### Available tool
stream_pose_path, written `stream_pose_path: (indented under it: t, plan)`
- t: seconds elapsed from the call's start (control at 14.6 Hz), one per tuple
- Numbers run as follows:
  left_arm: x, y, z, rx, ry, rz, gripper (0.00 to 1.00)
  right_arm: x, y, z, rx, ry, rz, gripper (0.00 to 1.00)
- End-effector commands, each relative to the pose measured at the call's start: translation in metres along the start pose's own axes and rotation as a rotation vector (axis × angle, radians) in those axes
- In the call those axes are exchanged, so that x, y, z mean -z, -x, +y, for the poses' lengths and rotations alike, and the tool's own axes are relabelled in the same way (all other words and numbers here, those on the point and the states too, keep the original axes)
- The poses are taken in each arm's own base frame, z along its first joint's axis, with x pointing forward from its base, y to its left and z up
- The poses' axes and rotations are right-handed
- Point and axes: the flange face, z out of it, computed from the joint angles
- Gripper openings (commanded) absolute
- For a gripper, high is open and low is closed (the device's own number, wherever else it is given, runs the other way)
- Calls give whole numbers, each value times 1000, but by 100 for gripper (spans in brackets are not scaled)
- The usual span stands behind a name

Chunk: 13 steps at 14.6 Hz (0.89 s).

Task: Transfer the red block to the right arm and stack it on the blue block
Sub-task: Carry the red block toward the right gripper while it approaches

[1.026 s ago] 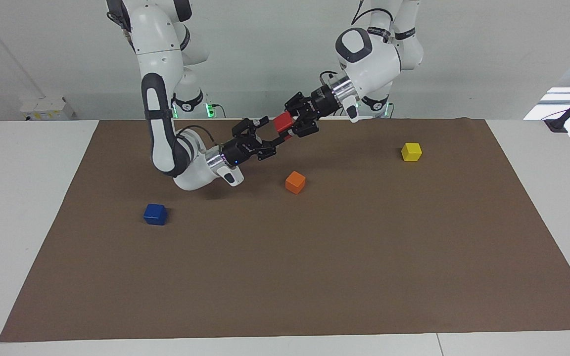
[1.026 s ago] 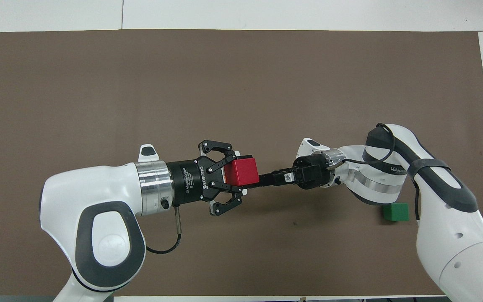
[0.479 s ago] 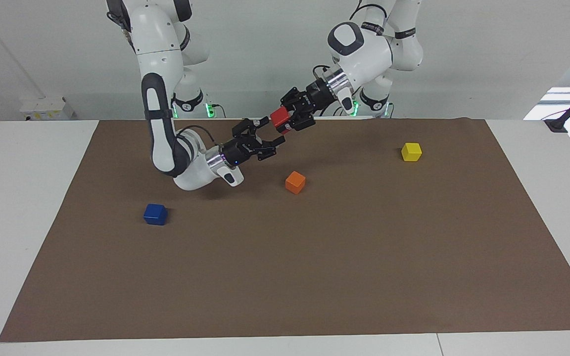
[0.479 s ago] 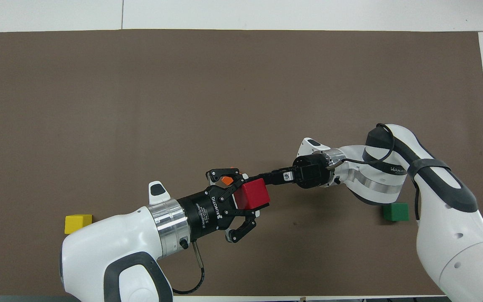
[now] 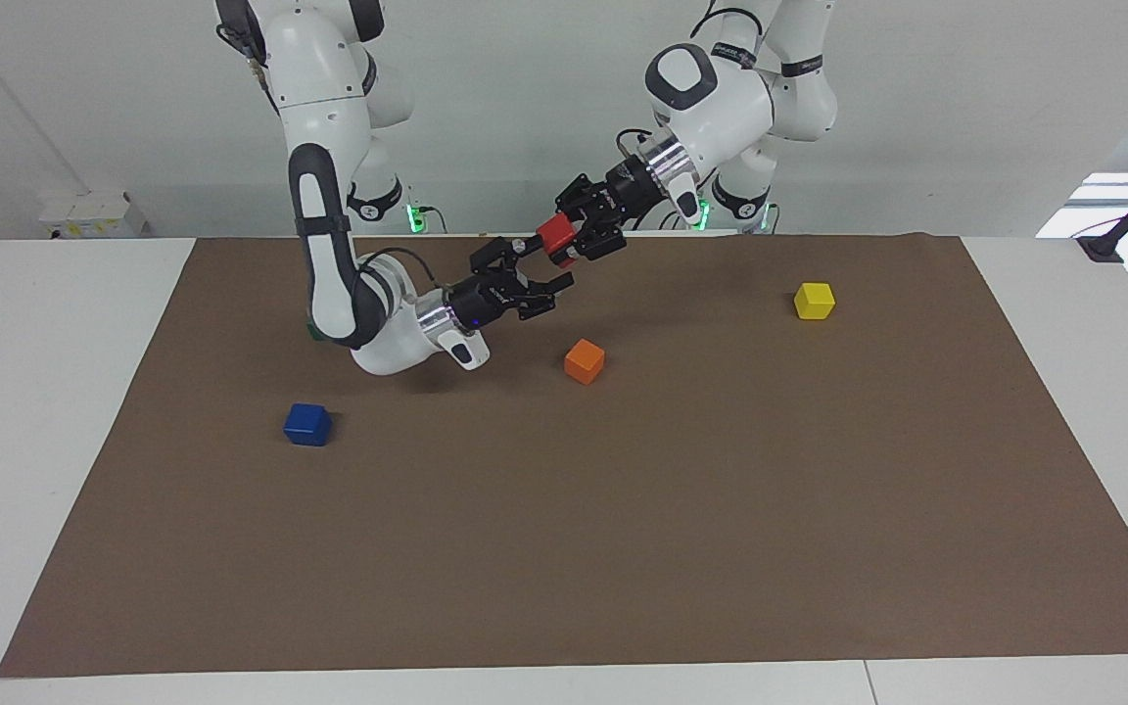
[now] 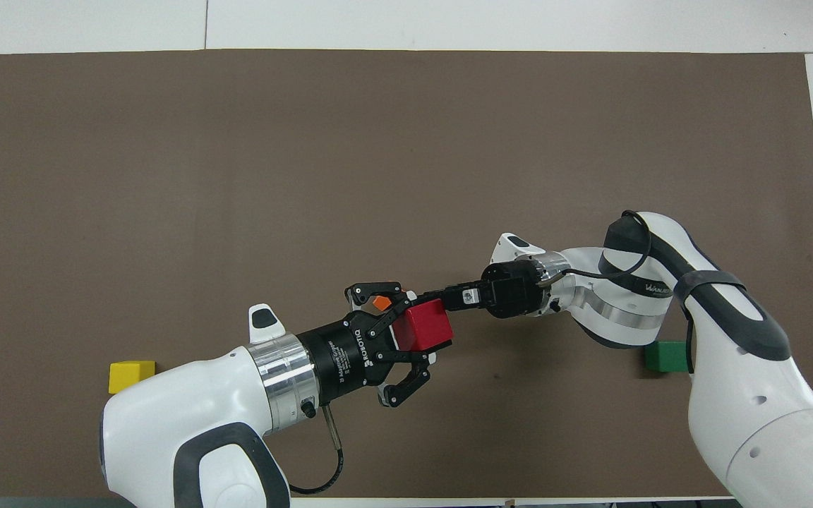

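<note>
Hidden or hard to read: the small green cube [image 6: 666, 355] is half covered by the right arm in the overhead view and shows only as a sliver beside that arm's elbow in the facing view. The small orange cube [image 5: 585, 361] shows overhead only as a chip between the left pincer's linkages. The small deep blue cube [image 5: 307, 424] is out of sight overhead; in the facing view it sits alone on the mat toward the right arm's end of the table, farther from the robots than the orange cube.

The small bright red cube [image 5: 556, 235] is up in the air, pinched in the left pincer [image 5: 569, 240], roughly above the orange cube. The right pincer [image 5: 537, 277] has its fingers spread, tips just below and beside the red cube; contact cannot be told.

A small yellow cube [image 5: 814, 300] lies toward the left arm's end, well apart from the rest.

Surface: a brown mat [image 5: 623, 509] covers most of a white table [image 5: 45, 411]. Pale wall at the robots' end, with a white box [image 5: 92, 212] at its foot.
</note>
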Motion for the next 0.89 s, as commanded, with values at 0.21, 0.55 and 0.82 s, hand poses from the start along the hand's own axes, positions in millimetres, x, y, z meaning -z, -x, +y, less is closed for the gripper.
stream_pose_path:
  t: [0.21,0.55,0.82]
  plan:
    - [4,-2,-4,4,16,-10,0,-14,1,4,36,17,31,100]
    - [4,-3,-4,5,15,-9,0,-14,2,3,39,11,29,100]
    - [4,-3,-4,7,16,-7,0,-16,4,-1,41,7,24,100]
